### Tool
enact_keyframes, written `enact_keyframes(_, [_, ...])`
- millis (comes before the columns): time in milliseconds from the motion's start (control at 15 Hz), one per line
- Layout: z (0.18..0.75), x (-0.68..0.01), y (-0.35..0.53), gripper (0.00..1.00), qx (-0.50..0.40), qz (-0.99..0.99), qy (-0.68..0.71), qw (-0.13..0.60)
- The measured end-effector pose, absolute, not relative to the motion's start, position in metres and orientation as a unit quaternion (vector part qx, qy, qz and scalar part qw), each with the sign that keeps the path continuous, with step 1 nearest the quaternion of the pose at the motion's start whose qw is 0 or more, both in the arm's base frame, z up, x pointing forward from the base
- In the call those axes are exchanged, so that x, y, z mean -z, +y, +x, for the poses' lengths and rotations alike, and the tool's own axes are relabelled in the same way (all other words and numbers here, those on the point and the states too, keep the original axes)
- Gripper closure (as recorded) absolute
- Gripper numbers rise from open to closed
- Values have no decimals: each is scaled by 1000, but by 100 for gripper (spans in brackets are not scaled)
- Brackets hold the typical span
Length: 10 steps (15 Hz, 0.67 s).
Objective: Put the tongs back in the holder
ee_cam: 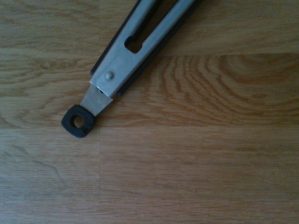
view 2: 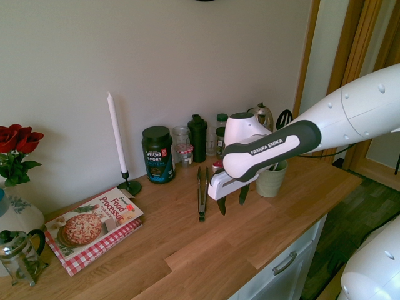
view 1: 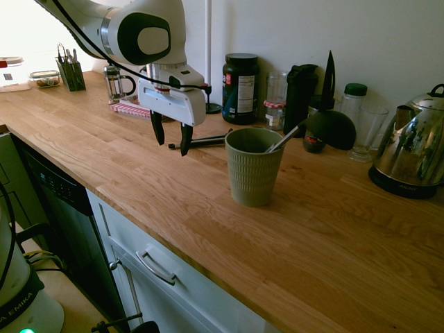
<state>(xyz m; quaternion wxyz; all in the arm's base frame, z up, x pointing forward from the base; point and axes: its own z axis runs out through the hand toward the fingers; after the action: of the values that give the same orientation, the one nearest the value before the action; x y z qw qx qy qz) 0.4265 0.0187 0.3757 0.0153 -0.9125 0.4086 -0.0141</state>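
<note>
Tongs (view 2: 202,191) lay flat on the wooden counter (view 1: 333,229), outside the green ribbed holder (view 1: 252,167), their black hinge loop seen close in the wrist view. The holder stood upright nearby and held two metal-handled utensils (view 1: 282,140) leaning on its rim. The gripper (view 1: 171,141) hung above the tongs, pointing down, fingers spread and empty. Behind stood a dark tub (view 2: 157,154) labelled "Vega Sport", and a "Food Processor" cookbook (view 2: 94,225) lay beside a candlestick (view 2: 120,147).
</note>
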Motion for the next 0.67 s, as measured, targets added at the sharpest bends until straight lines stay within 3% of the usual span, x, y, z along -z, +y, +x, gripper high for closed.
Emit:
enact_keyframes(267, [440, -387, 19, 0, 28, -906, 422, 23])
enact_keyframes(667, [557, -436, 21, 0, 67, -814, 574, 49])
